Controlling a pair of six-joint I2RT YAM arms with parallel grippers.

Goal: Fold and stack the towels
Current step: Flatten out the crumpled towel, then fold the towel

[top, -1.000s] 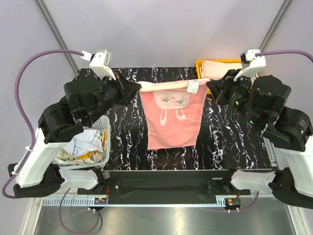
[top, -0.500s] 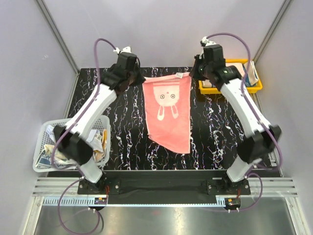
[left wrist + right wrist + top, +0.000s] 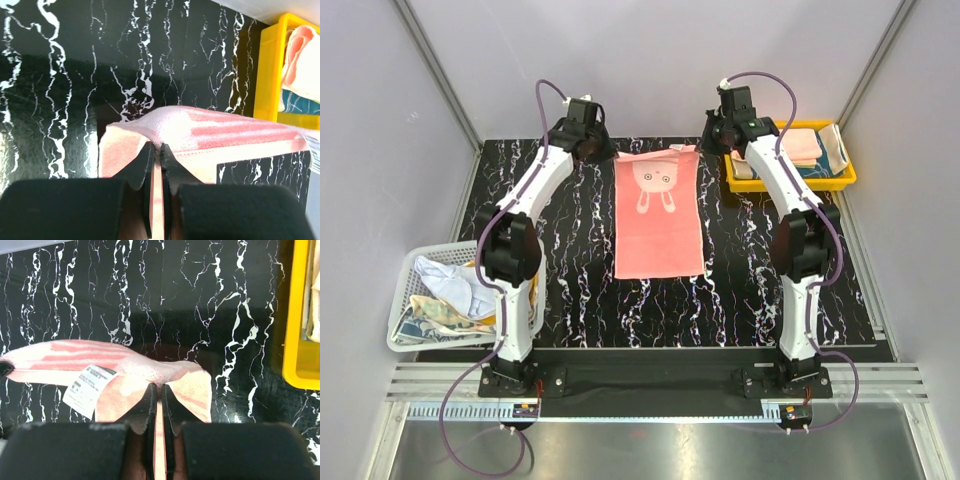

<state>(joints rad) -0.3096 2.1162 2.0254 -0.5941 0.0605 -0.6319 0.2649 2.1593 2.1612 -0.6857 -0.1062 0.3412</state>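
Observation:
A pink towel (image 3: 658,225) with a white rabbit print is stretched lengthwise over the black marbled table (image 3: 580,290), its far edge held at the table's back. My left gripper (image 3: 616,155) is shut on the far left corner of the pink towel (image 3: 200,132). My right gripper (image 3: 702,146) is shut on the far right corner of the pink towel (image 3: 125,370), beside its white label (image 3: 90,385). Both arms reach far out. More towels (image 3: 450,295) lie crumpled in the white basket (image 3: 410,340). Folded towels (image 3: 800,150) sit in the yellow tray (image 3: 848,180).
The white mesh basket stands off the table's left near corner. The yellow tray sits at the back right corner, close to my right arm (image 3: 790,200), and its rim (image 3: 295,340) shows in the right wrist view. The enclosure's grey walls (image 3: 670,60) rise behind the table.
Both arms have stretched out toward the back of the table, carrying the pink towel's top edge with them. The towel went from hanging raised to being drawn out long over the table.

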